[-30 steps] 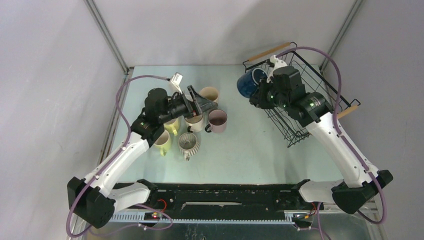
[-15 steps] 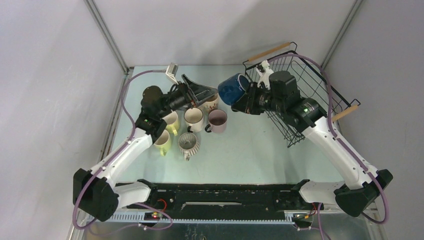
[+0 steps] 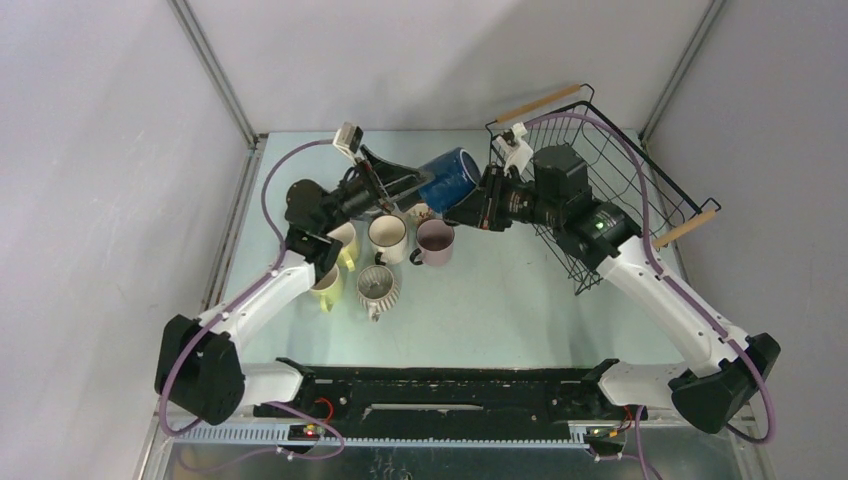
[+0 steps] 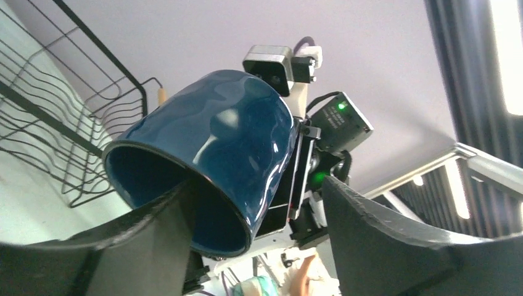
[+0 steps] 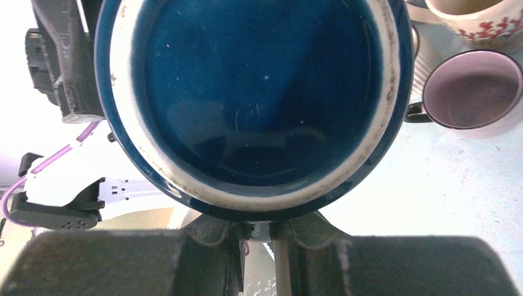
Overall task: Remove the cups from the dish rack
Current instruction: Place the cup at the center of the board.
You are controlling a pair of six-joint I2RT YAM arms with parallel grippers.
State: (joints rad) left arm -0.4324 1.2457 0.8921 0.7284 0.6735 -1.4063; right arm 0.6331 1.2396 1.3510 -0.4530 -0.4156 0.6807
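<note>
the right gripper (image 3: 478, 205) held the dark blue cup (image 3: 447, 178) in the air just left of the dish rack (image 3: 590, 270), outside its wires. the cup lay on its side, with its mouth turned away from the rack. in the right wrist view the cup's base (image 5: 259, 92) filled the frame, and the fingers (image 5: 203, 246) were pinched close together at its lower edge; the part they gripped was hidden.

the left gripper (image 3: 395, 185) met the cup from the side away from the rack, its fingers spread wide. in the left wrist view one finger (image 4: 154, 234) crossed the cup's open mouth (image 4: 210, 142) while the other (image 4: 382, 234) stood outside its wall, apart from it.

further left of the rack, on the table (image 3: 520, 300), stood the mauve-pink cup (image 3: 435, 240), the white cup (image 3: 387, 236), the ribbed beige cup (image 3: 378, 287) and the pale yellow-green cup (image 3: 326, 285), all upright and close together. the floral cup (image 5: 475, 18) stood beside the mauve-pink one, on the rack's side of the group.
</note>
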